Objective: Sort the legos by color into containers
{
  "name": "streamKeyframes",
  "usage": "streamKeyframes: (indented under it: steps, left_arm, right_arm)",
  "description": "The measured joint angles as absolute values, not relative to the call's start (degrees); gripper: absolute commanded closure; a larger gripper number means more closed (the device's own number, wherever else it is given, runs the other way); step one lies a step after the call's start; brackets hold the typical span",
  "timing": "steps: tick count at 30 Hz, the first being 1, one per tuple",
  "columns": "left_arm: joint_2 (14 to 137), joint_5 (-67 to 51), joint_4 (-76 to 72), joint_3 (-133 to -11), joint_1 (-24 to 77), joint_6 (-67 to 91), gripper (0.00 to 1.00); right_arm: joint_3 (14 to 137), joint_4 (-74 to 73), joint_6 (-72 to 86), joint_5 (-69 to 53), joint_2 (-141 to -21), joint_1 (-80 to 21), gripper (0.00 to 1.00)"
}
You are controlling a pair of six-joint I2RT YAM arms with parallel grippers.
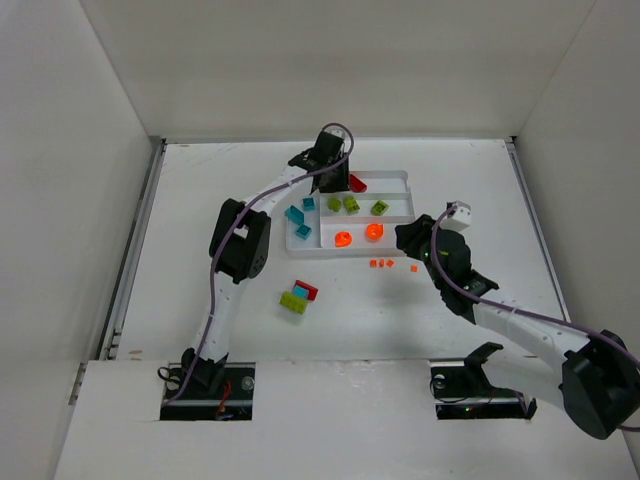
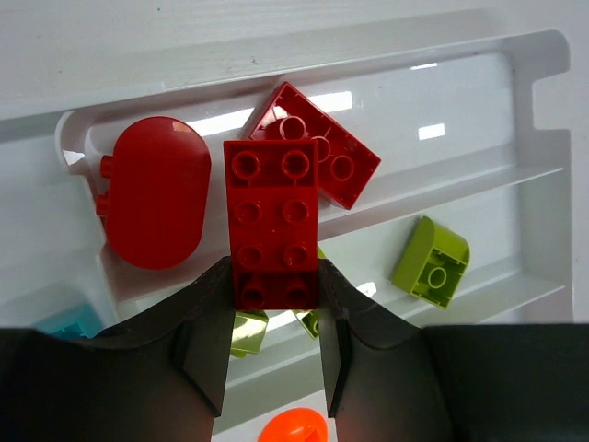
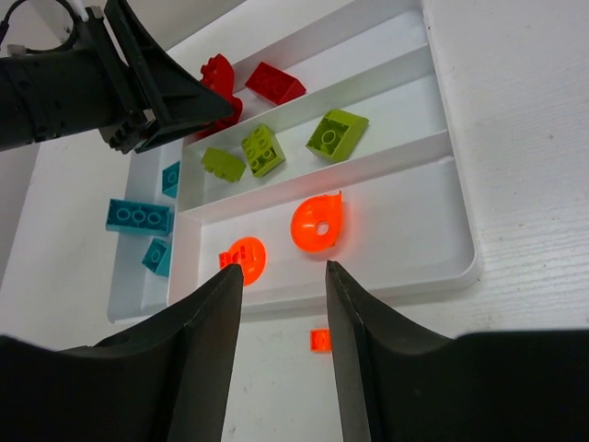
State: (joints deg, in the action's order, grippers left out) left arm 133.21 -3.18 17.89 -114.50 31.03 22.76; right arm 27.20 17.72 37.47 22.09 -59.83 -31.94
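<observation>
Brick (image 2: 272, 226), red, between left jaws.

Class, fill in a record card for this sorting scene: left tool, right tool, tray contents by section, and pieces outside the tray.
Left tool: shut on the held red brick, above the red section of the tray
Right tool: open, empty, by the orange section
Tray sections: red pieces; green bricks; orange pieces; teal bricks
Outside the tray: green, teal and red bricks stuck together; orange bits
</observation>
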Motion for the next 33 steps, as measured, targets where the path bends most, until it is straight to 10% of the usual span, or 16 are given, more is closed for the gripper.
streamKeyframes:
  steps: [22, 33]
  left_arm:
    - [134.2, -4.1, 21.0, -118.2, 30.5, 21.4, 0.52]
    - [125.3, -3.6, 18.2, -108.6, 31.0, 21.4, 0.54]
  right_arm:
    - [27.2, 18.6, 37.7, 21.6, -61.7, -32.3, 0.46]
    - [27.4, 19.4, 35.7, 19.1, -62.5, -36.0, 0.69]
